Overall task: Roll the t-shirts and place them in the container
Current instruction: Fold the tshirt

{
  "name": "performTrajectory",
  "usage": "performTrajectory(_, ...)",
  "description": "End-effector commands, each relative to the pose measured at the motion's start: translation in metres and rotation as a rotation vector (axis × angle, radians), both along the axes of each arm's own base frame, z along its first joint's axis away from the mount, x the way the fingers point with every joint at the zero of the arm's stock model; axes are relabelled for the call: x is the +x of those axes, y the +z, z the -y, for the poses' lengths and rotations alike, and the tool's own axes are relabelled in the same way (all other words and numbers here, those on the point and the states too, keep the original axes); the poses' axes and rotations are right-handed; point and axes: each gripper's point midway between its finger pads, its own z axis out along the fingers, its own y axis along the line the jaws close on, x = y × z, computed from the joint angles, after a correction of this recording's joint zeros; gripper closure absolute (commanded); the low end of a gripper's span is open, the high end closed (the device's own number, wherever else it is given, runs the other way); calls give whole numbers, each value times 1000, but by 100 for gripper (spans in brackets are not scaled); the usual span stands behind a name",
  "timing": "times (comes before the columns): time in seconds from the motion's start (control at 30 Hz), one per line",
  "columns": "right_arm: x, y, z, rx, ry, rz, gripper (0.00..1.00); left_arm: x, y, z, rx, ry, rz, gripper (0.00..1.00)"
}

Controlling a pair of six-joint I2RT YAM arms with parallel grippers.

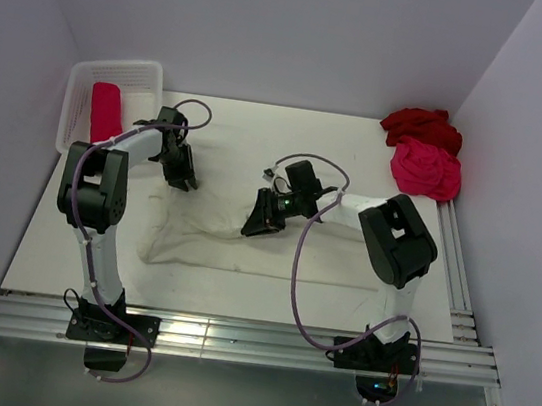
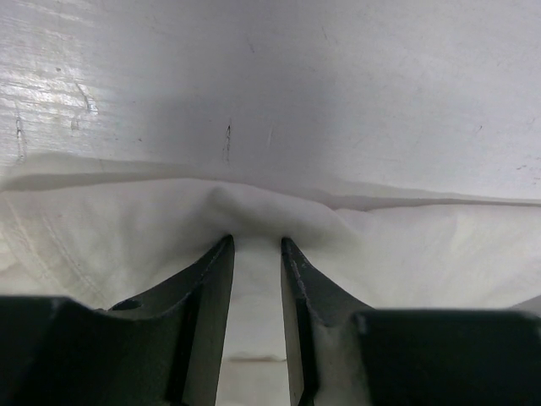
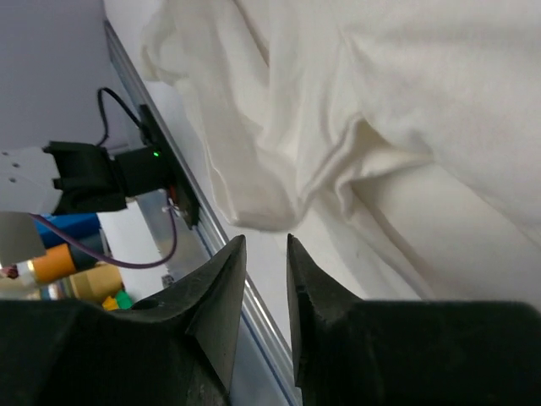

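A cream-white t-shirt (image 1: 235, 243) lies spread flat on the table in front of both arms. My left gripper (image 1: 180, 176) is at its far left edge. In the left wrist view the gripper (image 2: 258, 244) has narrow jaws slightly apart over a puckered ridge of that shirt (image 2: 406, 254). My right gripper (image 1: 256, 221) hovers over the shirt's middle. In the right wrist view this gripper (image 3: 265, 241) is slightly open and empty, and a folded lump of the shirt (image 3: 254, 199) lies just past its tips. A rolled pink-red shirt (image 1: 106, 111) lies in the basket. A dark red shirt (image 1: 421, 126) and a pink-red shirt (image 1: 425, 170) are heaped at the far right.
A white slatted basket (image 1: 148, 73) stands at the far left corner. Aluminium rails (image 1: 232, 339) run along the near edge and the right side. Grey walls close in the table on three sides. A purple cable (image 1: 298, 267) hangs from the right arm.
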Motion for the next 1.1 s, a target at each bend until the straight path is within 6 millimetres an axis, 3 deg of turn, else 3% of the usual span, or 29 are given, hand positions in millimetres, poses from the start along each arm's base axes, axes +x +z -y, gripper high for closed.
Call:
performTrajectory(0.0,-12,7,7,-39,62,55,66,-11,-29,1,41,-30,-68,65)
performTrajectory(0.1,-15,6,12,-79,87,70,56,-10,-28,2,41,-33,-65,65)
performTrajectory(0.27,-13,20,11,-68,89,108,53,-11,-28,2,45,-36,-70,66)
performTrajectory(0.5,20,63,-21,56,20,144,48,-9,-27,1,50,-40,-68,66)
performTrajectory(0.57,22,62,-33,42,36,166,45,-9,-27,2,44,-42,-67,66)
performTrajectory(0.6,30,74,-42,46,41,209,45,-10,-28,2,44,-43,-72,65)
performTrajectory(0.67,28,61,-53,-18,59,234,45,-10,-28,3,36,-45,-73,66)
performTrajectory(0.7,34,70,-60,-22,56,269,45,-10,-28,4,34,-46,-75,65)
performTrajectory(0.9,39,67,-92,-120,75,457,44,-11,-27,7,17,-59,-82,65)
performTrajectory(1.07,36,48,-112,-259,107,616,44,-13,-27,10,-5,-65,-91,65)
